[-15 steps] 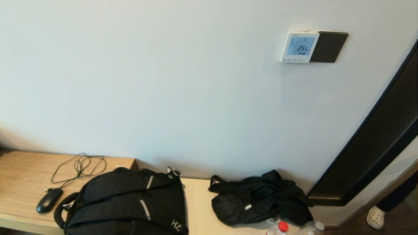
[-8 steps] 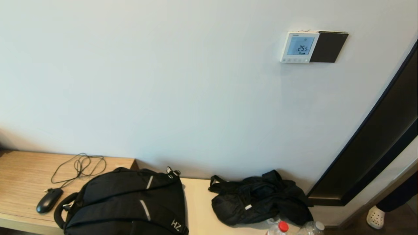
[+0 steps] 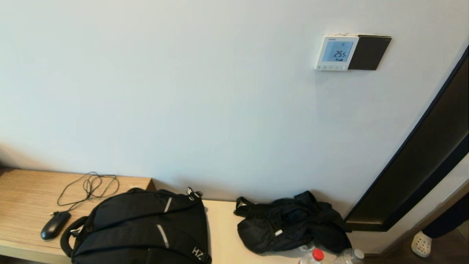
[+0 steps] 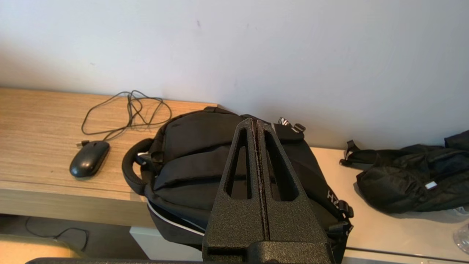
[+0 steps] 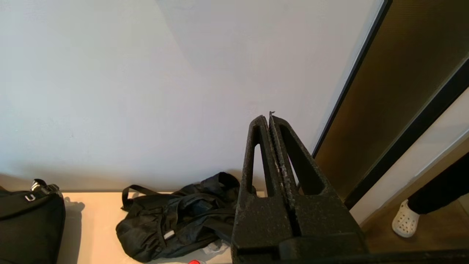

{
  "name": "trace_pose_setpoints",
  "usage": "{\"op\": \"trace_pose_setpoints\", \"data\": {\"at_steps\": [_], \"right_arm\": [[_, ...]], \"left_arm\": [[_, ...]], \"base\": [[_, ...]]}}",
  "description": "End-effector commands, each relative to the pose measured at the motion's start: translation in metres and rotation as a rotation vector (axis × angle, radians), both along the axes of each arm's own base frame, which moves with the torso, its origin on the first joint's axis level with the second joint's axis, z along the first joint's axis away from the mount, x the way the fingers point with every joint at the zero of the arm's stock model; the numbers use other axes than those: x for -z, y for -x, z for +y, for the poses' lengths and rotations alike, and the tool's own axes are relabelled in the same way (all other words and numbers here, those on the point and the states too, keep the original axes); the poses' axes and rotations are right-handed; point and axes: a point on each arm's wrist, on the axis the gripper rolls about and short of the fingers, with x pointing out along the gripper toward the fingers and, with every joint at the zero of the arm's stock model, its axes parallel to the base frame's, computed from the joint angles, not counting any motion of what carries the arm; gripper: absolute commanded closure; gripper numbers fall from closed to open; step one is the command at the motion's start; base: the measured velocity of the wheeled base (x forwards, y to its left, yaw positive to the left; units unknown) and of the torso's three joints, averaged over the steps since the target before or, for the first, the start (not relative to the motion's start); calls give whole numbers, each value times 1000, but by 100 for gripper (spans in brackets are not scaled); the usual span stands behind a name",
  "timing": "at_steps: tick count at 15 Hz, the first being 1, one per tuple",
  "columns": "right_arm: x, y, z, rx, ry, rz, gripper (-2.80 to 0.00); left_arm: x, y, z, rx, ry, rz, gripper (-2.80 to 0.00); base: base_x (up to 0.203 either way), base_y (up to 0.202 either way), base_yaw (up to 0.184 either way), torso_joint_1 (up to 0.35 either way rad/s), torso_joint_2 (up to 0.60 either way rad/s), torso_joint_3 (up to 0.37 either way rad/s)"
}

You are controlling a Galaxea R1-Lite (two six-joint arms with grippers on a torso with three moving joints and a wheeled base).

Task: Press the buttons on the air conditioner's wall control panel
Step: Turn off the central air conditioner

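Your control panel [image 3: 336, 53] sits high on the wall [image 3: 205, 102], well above the black jacket [image 3: 291, 223], with its screen lit at 25.5 and a dark plate [image 3: 369, 52] touching its right edge. Compared with the head views from a second ago, you will find nothing changed: the reading is the same, and neither arm has entered the head camera's view. Your left gripper [image 4: 255, 123] has its fingers pressed together, holding nothing, and points over the black backpack [image 4: 205, 161], far below the panel. Your right gripper [image 5: 269, 119] is likewise closed and empty, hanging above the jacket, below the panel. The mouse [image 3: 55, 224] and its cable [image 3: 88, 187] lie left of the backpack.
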Motion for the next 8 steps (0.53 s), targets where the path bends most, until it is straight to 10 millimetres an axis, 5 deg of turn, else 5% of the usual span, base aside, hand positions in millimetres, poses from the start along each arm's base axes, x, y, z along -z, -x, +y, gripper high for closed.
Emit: {"op": "trace_pose_setpoints", "data": {"at_steps": [1,8], "right_arm": [[0,-10,-1,-7,-2,27,0],[-19,-40,-3,-5,0,-3,0]], "left_arm": [[0,0,0,-1,1,-1,0],[0,0,0,-1,1,-1,0]], "base": [[0,0,0,0,0,0],[0,0,0,0,0,0]]}}
